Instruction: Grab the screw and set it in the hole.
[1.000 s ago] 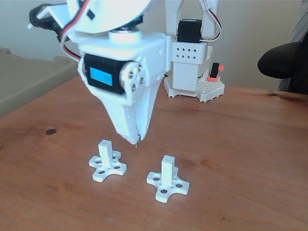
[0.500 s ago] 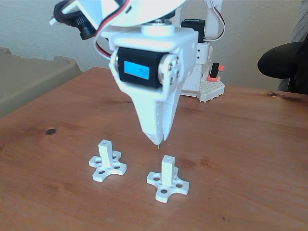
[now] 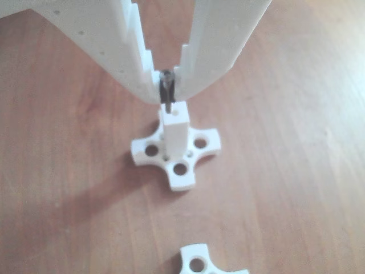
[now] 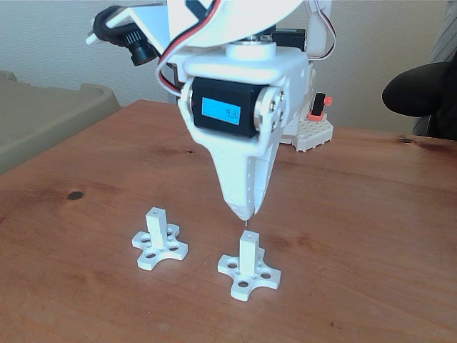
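We see a brown wooden table (image 4: 371, 214), a tan plastic bin (image 4: 43, 118) beside it, and a black cushion (image 4: 421, 89).

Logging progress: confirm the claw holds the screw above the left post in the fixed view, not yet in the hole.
Wrong post. In the fixed view the claw holds the screw above the right post, not the left post. The rest stands: the screw is not yet in the hole.

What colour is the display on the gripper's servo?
Bright blue display on a black servo, clearest in the fixed view.
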`<state>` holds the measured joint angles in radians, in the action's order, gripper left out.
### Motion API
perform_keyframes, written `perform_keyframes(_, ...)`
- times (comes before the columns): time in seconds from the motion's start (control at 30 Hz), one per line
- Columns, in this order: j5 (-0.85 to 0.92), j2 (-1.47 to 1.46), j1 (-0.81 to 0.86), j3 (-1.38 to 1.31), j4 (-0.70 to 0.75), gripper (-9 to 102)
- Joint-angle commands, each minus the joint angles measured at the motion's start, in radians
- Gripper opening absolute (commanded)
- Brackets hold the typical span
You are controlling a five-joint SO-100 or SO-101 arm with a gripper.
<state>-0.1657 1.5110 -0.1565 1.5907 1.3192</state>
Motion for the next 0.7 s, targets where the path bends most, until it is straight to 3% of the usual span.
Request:
perform_keyframes(0.0, -0.015, 0.075, -0.008, -0.029, -0.006, -4)
perform_keyframes(0.67, -0.029, 0.017, -0.008, -0.069, -0.009, -4)
